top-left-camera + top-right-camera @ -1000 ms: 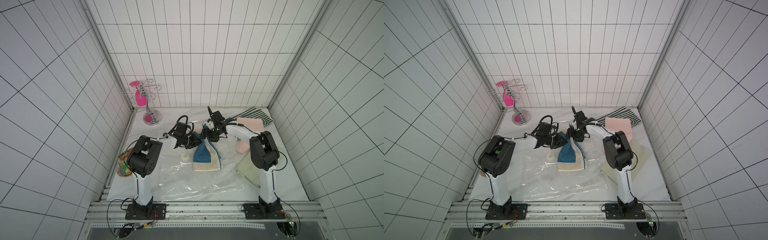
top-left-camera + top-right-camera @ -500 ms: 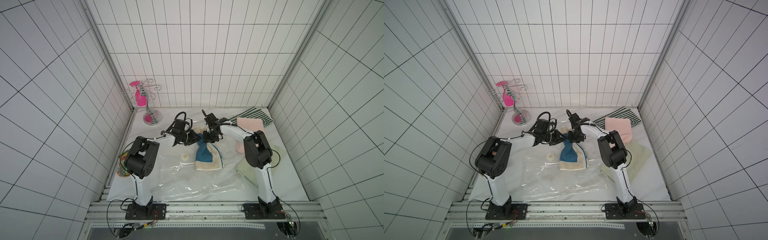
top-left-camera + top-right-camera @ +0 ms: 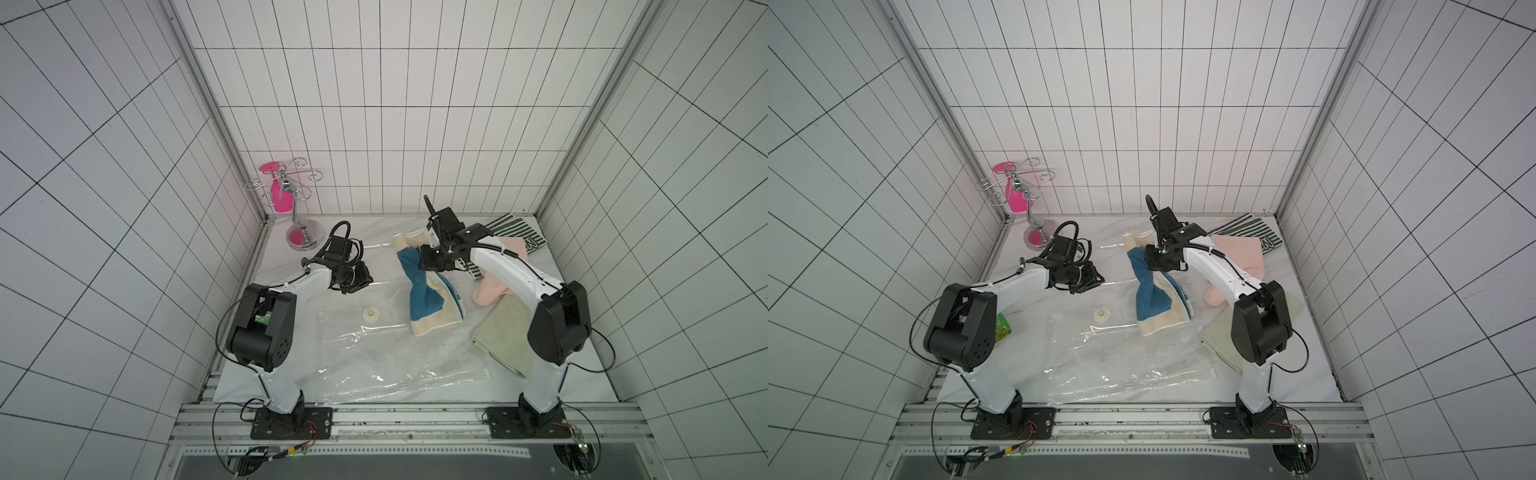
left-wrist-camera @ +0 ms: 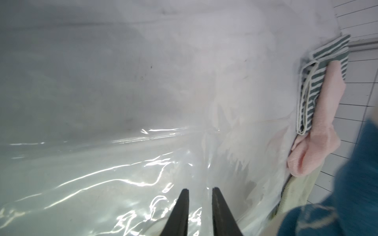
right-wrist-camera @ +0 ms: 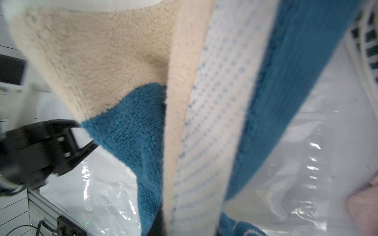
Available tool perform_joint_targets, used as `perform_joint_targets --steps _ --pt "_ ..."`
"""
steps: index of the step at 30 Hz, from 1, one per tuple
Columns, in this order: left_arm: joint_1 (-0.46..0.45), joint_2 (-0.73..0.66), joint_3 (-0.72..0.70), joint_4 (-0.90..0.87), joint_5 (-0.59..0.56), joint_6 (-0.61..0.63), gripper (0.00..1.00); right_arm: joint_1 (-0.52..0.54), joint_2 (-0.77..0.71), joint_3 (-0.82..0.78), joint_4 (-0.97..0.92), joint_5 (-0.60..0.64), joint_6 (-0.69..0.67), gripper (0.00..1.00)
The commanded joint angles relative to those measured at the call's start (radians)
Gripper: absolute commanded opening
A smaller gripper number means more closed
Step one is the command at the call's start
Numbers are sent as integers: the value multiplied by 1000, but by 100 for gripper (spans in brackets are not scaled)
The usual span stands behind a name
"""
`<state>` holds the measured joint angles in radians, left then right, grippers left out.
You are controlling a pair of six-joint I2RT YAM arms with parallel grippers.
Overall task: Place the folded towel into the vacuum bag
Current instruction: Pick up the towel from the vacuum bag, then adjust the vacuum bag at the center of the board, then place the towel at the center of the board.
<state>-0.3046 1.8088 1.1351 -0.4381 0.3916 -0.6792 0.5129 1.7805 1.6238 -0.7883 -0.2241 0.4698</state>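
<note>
The folded towel (image 3: 430, 299) (image 3: 1156, 301), blue and cream, hangs pinched at its waist, and its lower end rests on the vacuum bag (image 3: 386, 361) (image 3: 1121, 365). My right gripper (image 3: 430, 262) (image 3: 1156, 262) (image 5: 184, 228) is shut on the towel (image 5: 131, 130), which fills the right wrist view. The clear bag lies flat mid-table with its round white valve (image 3: 371, 314) and slider clip (image 3: 487, 375). My left gripper (image 3: 359, 283) (image 3: 1086, 282) (image 4: 200, 193) hangs over the back-left part of the bag, left of the towel. Its fingers stand narrowly apart with clear film (image 4: 143, 163) between them.
A pink towel (image 3: 496, 282) (image 4: 319, 126), a pale green towel (image 3: 503, 336) and a green striped cloth (image 3: 515, 232) (image 4: 311, 92) lie under and behind the right arm. A chrome stand (image 3: 299, 224) stands back left. A green snack packet (image 3: 1001, 328) lies by the left arm.
My right gripper has closed on the towel and drawn it slightly to the right. My left gripper has drawn back to the left, away from the towel.
</note>
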Motion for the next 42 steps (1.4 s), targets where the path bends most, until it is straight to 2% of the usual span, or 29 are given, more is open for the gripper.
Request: perform_joint_targets --steps 1,9,16,20,25,29,33,36,39,40,41,42 --pt "-16 77 64 -24 -83 23 23 -40 -99 -127 -39 -9 11 6" --pt "-15 303 309 -62 -111 3 23 -185 -309 -294 -53 20 12 6" --pt "-4 466 529 -87 -48 0 24 -324 -317 -286 -132 133 -20 6" --pt "0 402 576 -151 -28 33 24 -391 -280 -271 -144 243 -21 7" --pt "-35 192 534 -292 -55 137 25 -420 -159 -301 -97 264 13 13" --pt "-128 -13 439 -384 -155 220 26 -422 -55 -330 7 275 46 36" --pt "-179 -147 289 -375 -140 184 27 -430 14 -326 13 299 35 53" --pt "-182 -200 221 -351 -123 155 27 -440 0 -349 12 294 24 63" --pt "-181 -232 197 -333 -129 163 27 -447 -9 -335 -31 294 3 70" --pt "-180 -236 198 -341 -132 166 27 -445 -24 -328 -48 300 1 76" --pt "-179 -239 197 -350 -132 167 27 -445 -44 -326 -61 299 1 87" --pt "-177 -245 194 -362 -126 167 27 -440 -80 -322 -81 308 2 89"
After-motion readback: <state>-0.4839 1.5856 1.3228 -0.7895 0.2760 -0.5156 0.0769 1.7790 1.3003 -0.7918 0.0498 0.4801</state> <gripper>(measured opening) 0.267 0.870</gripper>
